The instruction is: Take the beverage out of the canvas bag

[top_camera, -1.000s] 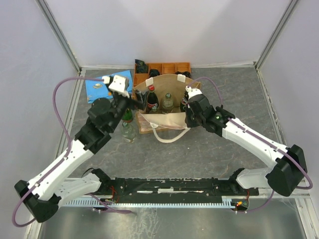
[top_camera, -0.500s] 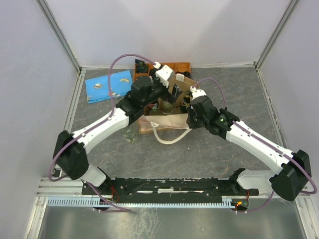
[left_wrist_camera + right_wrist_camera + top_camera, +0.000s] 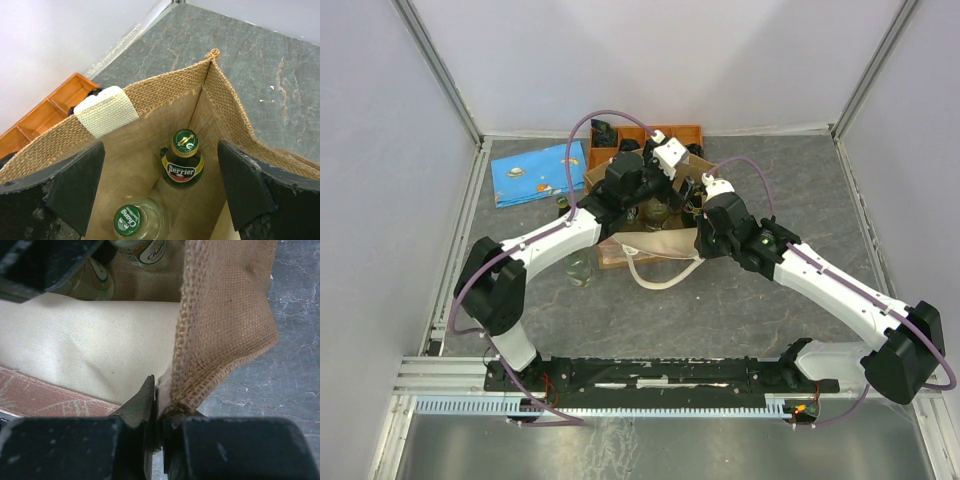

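Currently: left hand (image 3: 161, 187) released, fingers spread wide, poised over the open canvas bag (image 3: 165, 90). Upright inside: a green Perrier bottle (image 3: 182, 159) and a Chang bottle (image 3: 131, 222). Right hand (image 3: 157, 395) clenched on the bag's woven side edge. Bag stands mid-counter (image 3: 770, 180), just before the orange tray (image 3: 670, 133).

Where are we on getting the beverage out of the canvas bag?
Done: the right gripper is shut on a corner edge of the canvas bag, holding its mouth open. In hand: the left gripper hangs open above the mouth, over the Perrier bottle, gripping nothing. Left: lower, close on a bottle, lift it out; the Chang bottle is inside too.
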{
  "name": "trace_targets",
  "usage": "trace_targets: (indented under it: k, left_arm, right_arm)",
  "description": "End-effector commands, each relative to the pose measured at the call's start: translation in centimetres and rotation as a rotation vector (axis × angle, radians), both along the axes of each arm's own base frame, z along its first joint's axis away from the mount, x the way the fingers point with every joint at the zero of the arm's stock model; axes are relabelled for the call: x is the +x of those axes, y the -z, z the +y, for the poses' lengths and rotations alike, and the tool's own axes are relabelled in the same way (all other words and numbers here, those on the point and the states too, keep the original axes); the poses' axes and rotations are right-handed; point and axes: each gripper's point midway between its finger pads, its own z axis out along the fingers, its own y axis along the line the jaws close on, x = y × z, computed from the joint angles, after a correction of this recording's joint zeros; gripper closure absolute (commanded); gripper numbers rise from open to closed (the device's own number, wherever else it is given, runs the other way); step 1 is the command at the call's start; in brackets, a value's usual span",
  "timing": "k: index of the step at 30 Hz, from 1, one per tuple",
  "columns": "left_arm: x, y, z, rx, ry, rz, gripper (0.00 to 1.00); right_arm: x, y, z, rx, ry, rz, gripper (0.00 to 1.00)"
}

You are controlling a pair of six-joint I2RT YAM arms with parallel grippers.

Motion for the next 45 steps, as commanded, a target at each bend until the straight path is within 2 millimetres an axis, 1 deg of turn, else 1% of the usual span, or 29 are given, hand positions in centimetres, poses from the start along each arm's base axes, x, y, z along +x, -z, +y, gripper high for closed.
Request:
trace_targets:
  k: [1, 8, 18, 25, 27, 28, 29, 30, 31, 32, 33, 37, 40, 42, 45]
  left_arm:
    - [1.5, -2.6, -0.9, -0.017, 0.013, -0.121, 0.01]
    - [2.5, -0.5, -1.6, -0.013, 0.002, -0.091, 0.01]
    - [3.9, 1.4, -2.8, -0.007, -0.007, -0.059, 0.01]
    - [4.2, 3.4, -3.1, 0.013, -0.006, -0.021, 0.01]
    - [4.1, 3.7, -3.1, 0.013, -0.003, -0.009, 0.03]
    - [4.1, 3.9, -3.2, 0.012, 0.002, -0.002, 0.06]
    - [4.0, 4.1, -3.3, 0.012, 0.008, 0.005, 0.14]
    - [3.8, 4.2, -3.4, 0.011, 0.015, 0.012, 0.29]
    - [3.8, 4.3, -3.5, 0.008, 0.02, 0.018, 0.49]
    - [3.7, 4.3, -3.5, 0.004, 0.02, 0.022, 0.64]
    - [3.7, 4.4, -3.5, 0.003, 0.021, 0.027, 0.71]
    - [3.2, 3.8, -4.0, -0.007, 0.06, 0.019, 0.82]
    - [2.8, 2.8, -4.2, -0.023, 0.081, 0.005, 0.95]
    - [2.6, 1.6, -4.2, -0.042, 0.086, -0.018, 0.97]
    - [2.4, -1.5, -3.9, -0.081, 0.082, -0.084, 0.97]
  right_arm:
    - [0.1, -1.7, 0.0, 0.015, -0.005, -0.048, 0.89]
    - [0.2, -1.7, 0.1, 0.017, -0.008, -0.047, 0.86]
    - [0.4, -1.6, 0.7, 0.021, -0.025, -0.039, 0.85]
    - [0.4, -1.6, 0.6, 0.016, -0.026, -0.039, 0.85]
    - [0.4, -1.7, 0.6, 0.016, -0.027, -0.042, 0.85]
    - [0.4, -1.7, 0.6, 0.016, -0.026, -0.043, 0.85]
    - [0.4, -1.7, 0.5, 0.014, -0.026, -0.043, 0.85]
    - [0.4, -1.7, 0.6, 0.014, -0.027, -0.043, 0.85]
    - [0.4, -1.7, 0.6, 0.015, -0.027, -0.045, 0.85]
    - [0.4, -1.7, 0.5, 0.013, -0.027, -0.045, 0.85]
    - [0.5, -1.7, 0.5, 0.013, -0.025, -0.046, 0.85]
    - [0.5, -1.7, 0.5, 0.012, -0.024, -0.047, 0.85]
    - [0.5, -1.7, 0.5, 0.012, -0.022, -0.047, 0.85]
    - [0.5, -1.6, 0.5, 0.012, -0.022, -0.047, 0.85]
    - [0.5, -1.6, 0.5, 0.015, -0.02, -0.049, 0.85]
